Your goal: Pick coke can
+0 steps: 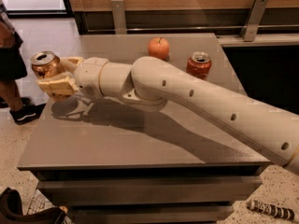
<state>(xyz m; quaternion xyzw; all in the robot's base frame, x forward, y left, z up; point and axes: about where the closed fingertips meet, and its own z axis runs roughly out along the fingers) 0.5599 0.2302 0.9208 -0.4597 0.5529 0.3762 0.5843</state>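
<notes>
A reddish-brown soda can (45,64) with an open top is at the left edge of the grey table (140,143). My gripper (55,74) is shut on it, one tan finger behind the can and one in front. The can hangs a little above the table and casts a shadow below. My cream arm (196,97) stretches in from the right across the table. A second red soda can (199,65) stands upright at the back right, apart from the gripper.
A red apple (159,47) sits at the back middle of the table. A person (11,59) stands on the floor just left of the table, close to the held can. A railing runs behind the table. A striped object (271,210) lies on the floor at bottom right.
</notes>
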